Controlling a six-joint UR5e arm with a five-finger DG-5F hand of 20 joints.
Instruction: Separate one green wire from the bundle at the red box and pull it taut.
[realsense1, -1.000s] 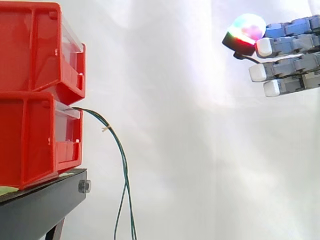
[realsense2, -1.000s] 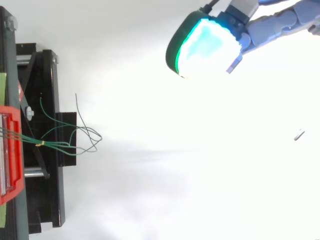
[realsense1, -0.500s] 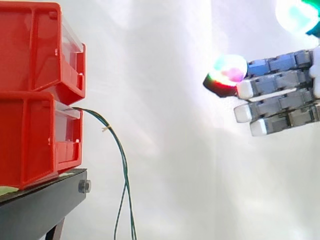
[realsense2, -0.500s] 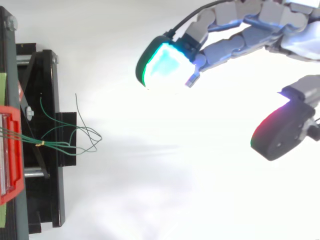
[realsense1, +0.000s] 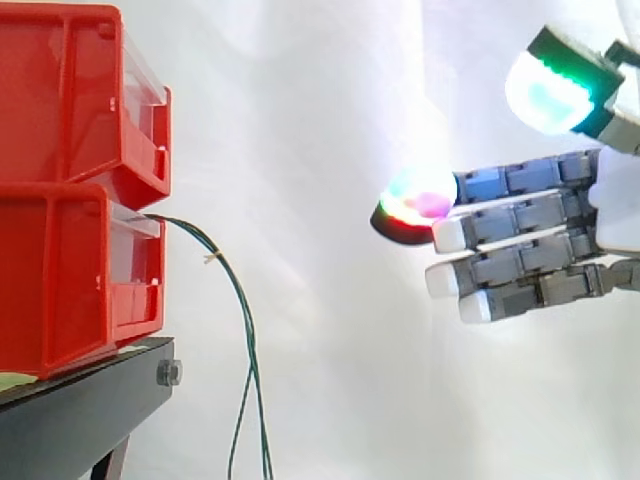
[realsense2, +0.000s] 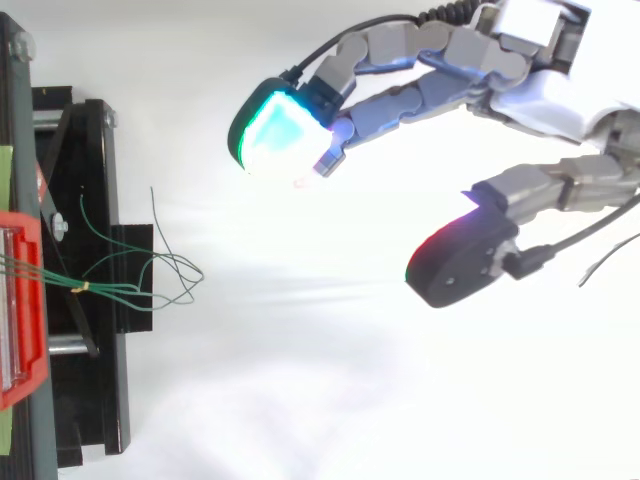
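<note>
At 3 o'clock in your side view, the hand (realsense1: 612, 212) is spread wide, empty, well apart from the green wire bundle (realsense1: 245, 310) drooping from the lower red bin (realsense1: 60, 275) at 9 o'clock.

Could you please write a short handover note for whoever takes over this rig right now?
Robot hand: open, fingers straight, thumb spread away from them, holding nothing. In the side view it hangs in the air to the right of the wires, clear of them.
Thin green wires: they come out of the lower red plastic bin on the black stand. A small yellow tie holds them together near the bin, and they droop slack past the stand's edge.
Done: nothing; no wire is separated or gripped.
Left: reach the bundle, pinch one wire, pull it taut.
</note>
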